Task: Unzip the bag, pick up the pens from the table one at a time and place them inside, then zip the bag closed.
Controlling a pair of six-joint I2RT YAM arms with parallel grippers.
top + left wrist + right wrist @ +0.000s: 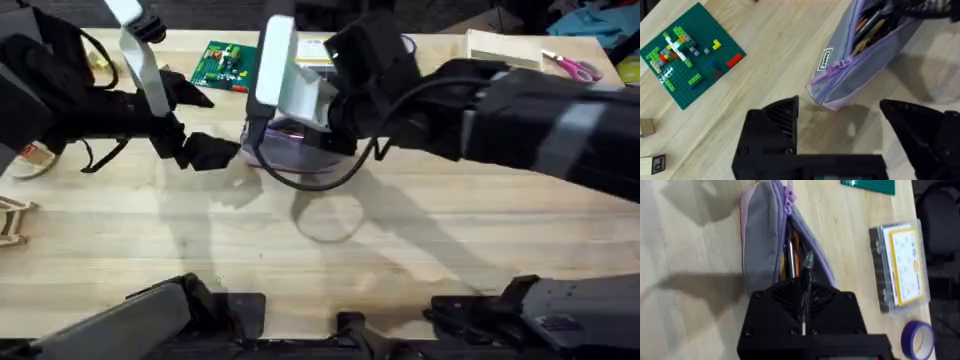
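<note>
black pen point(804, 282) in right tool point(803, 322), over bag point(762, 240)

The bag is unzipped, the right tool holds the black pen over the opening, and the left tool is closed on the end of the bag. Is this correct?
Not entirely. The left tool is open and empty, just short of the bag, as the left wrist view shows. The rest holds: the bag is unzipped and the right tool holds the black pen over the opening.
</note>
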